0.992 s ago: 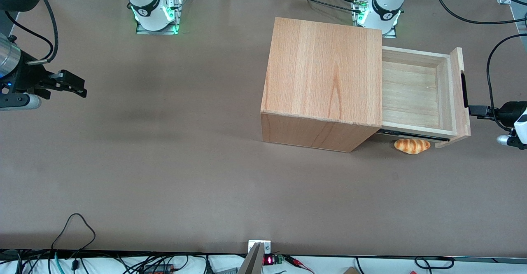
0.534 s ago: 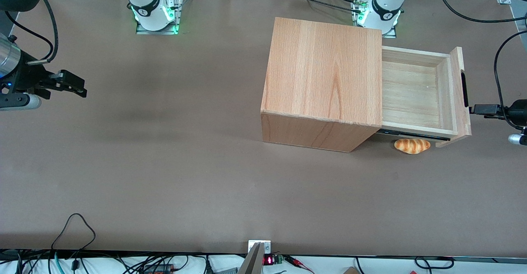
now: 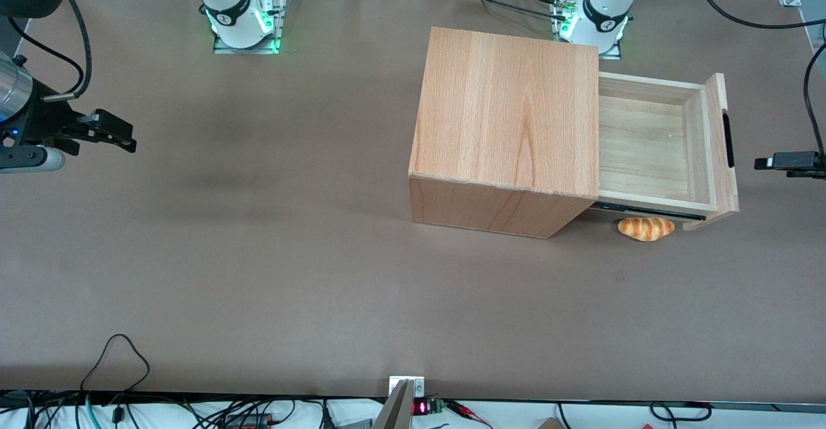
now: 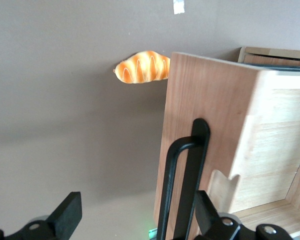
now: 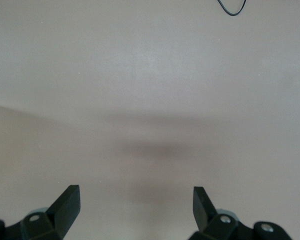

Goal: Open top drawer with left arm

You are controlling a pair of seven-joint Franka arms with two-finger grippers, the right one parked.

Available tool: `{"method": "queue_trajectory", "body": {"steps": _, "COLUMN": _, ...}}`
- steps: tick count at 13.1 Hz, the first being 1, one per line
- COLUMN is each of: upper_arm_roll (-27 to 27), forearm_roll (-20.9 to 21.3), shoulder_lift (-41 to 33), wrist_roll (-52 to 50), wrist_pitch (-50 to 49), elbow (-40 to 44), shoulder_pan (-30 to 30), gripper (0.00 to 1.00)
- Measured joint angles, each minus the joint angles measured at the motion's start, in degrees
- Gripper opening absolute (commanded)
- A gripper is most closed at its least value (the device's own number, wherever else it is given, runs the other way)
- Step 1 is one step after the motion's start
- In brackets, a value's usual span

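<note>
The top drawer (image 3: 648,145) stands pulled out of the wooden cabinet (image 3: 510,126), its light-wood box empty. Its front panel (image 3: 721,151) carries a slim black bar handle (image 3: 728,140), which also shows in the left wrist view (image 4: 186,185). My left arm's gripper (image 3: 771,162) is in front of the drawer's front panel, a short gap away from the handle, at the working arm's end of the table. Its fingers (image 4: 67,212) are spread wide and hold nothing; the handle shows between them in the wrist view.
A small bread roll (image 3: 646,228) lies on the brown table (image 3: 258,255) beside the cabinet, under the drawer's nearer edge; it also shows in the left wrist view (image 4: 142,67). Cables run along the table's near edge and by the arm bases.
My left gripper has drawn back from the drawer handle, away from the cabinet, leaving a gap. The drawer stays pulled out and has not moved.
</note>
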Motion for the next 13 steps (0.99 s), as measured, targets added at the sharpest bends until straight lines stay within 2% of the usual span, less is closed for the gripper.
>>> {"method": "queue_trajectory", "body": {"steps": 5, "upper_arm_roll": -0.5, "forearm_roll": 0.2, "shoulder_lift": -5.3, "wrist_roll": -0.8, "wrist_pitch": -3.4, "elbow": 1.1, "shoulder_pan": -2.1, "gripper": 1.00}}
{"method": "queue_trajectory", "body": {"steps": 13, "upper_arm_roll": -0.8, "forearm_roll": 1.1, "shoulder_lift": -10.3, "wrist_roll": -19.4, "wrist_pitch": -13.3, "elbow": 4.9, "shoulder_pan": -14.4, "gripper": 1.00}}
